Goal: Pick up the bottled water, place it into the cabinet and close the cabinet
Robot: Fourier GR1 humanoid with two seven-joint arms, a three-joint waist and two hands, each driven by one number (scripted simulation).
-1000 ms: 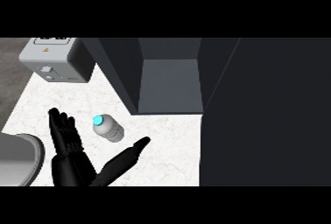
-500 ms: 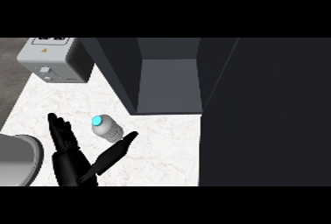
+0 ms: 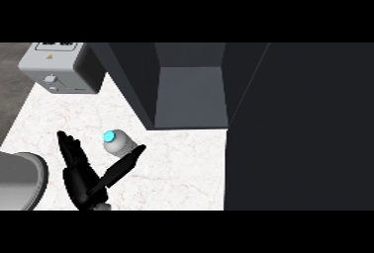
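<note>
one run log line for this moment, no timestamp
stage: reach | left hand: open, fingers either side of bottled water | bottle: on counter, not lifted | cabinet: open

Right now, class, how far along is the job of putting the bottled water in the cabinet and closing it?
Nothing looks finished. The bottled water stands on the white counter, outside the open cabinet. In hand: a black hand has its straight fingers to the bottle's left and its thumb at the bottle's base, not curled round it. Left: grasp, lift, place inside, shut the cabinet door.
</note>
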